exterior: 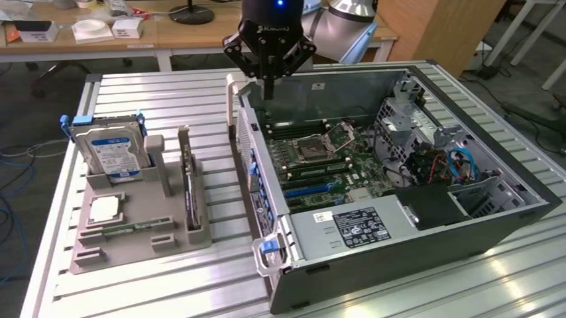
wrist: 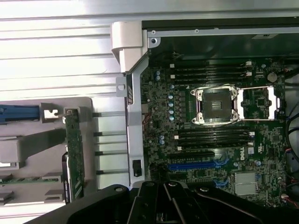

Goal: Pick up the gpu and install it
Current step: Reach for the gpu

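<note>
**GPU not yet lifted: jaws shut and empty above the case wall**

The jaws of the gripper (exterior: pixel 267 91) are pressed together, and nothing is held between them. The gripper is hung in the air, pointing straight down, above the far end of the side wall of the open computer case (exterior: pixel 495 218), the wall that faces the parts holder. Nothing is touched by it.

Below it and toward the exterior view's right, the motherboard (exterior: pixel 323 165) is laid bare in the case. The processor socket (wrist: pixel 216 106) is seen with its frame open, and the blue expansion slot (wrist: pixel 194 165) is seen with no card seated in it.

To the exterior view's left of the case, the grey parts holder (exterior: pixel 132 248) is set on the slatted metal table (exterior: pixel 150 93). The gpu (exterior: pixel 189 192) is stood on its long edge in the holder's slot nearest the case, well apart from the gripper; in the wrist view its green board (wrist: pixel 74 154) is seen edge-on. The hard drive (exterior: pixel 111 154) is kept upright in the holder farther from the case.

From this it is judged that neither part of the task is done: the card is not yet grasped and not yet installed.
</note>
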Robot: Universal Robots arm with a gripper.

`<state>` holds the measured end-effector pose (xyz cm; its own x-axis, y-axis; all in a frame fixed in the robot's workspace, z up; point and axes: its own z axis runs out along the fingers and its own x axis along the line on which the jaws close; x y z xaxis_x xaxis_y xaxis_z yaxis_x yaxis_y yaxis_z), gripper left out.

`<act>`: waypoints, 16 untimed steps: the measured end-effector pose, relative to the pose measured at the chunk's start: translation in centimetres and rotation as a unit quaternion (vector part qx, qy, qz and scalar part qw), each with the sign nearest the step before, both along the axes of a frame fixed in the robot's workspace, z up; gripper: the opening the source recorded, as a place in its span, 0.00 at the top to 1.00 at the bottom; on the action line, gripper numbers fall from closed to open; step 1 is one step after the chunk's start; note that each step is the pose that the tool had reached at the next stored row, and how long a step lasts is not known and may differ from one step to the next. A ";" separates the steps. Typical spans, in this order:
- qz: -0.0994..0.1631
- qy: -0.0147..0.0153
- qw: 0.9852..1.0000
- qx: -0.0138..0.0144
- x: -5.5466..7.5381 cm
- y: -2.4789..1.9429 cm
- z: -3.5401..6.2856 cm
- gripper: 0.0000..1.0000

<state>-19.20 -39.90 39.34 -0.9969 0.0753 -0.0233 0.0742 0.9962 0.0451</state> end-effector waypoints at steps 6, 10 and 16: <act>0.000 0.000 1.000 0.000 -0.5 0.00 0.00 0.90; 0.000 0.000 1.000 0.000 -0.9 0.00 0.00 0.90; 0.000 0.000 1.000 0.000 -1.3 0.00 0.00 0.90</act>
<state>-20.51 -39.90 39.34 -0.9969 0.0753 -0.0233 0.0742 0.9962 0.0451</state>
